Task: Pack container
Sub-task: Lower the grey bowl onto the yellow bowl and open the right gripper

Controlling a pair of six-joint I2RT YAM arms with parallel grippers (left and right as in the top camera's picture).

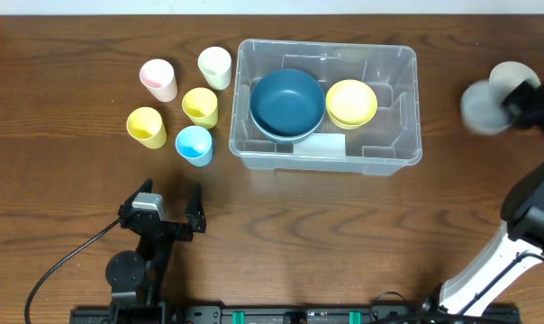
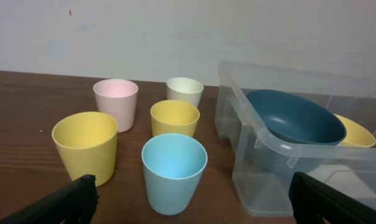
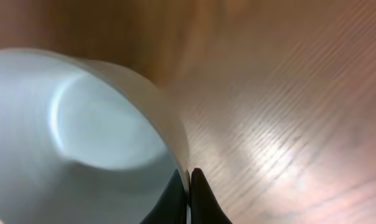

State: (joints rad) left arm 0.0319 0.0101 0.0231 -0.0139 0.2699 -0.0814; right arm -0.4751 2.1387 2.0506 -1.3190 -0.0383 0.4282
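Note:
The clear container (image 1: pixel 400 108) stands at the table's middle, holding a dark blue bowl (image 1: pixel 287 102) and a yellow bowl (image 1: pixel 351 102). At the far right my right gripper (image 1: pixel 504 104) is shut on the rim of a pale grey bowl (image 1: pixel 480 108), which looks blurred. In the right wrist view the fingertips (image 3: pixel 189 177) pinch that bowl's (image 3: pixel 82 137) thin rim over the wood. My left gripper (image 1: pixel 171 193) rests open near the front left, apart from everything. In its wrist view the container (image 2: pixel 256 134) with the dark blue bowl (image 2: pixel 297 121) shows on the right.
Several cups stand left of the container: pink (image 1: pixel 158 79), cream (image 1: pixel 214 67), two yellow (image 1: pixel 200 106) (image 1: pixel 146 126), and light blue (image 1: pixel 194 144). A white bowl (image 1: pixel 508 76) lies behind the right gripper. The light blue cup (image 2: pixel 173 171) is straight ahead of the left gripper.

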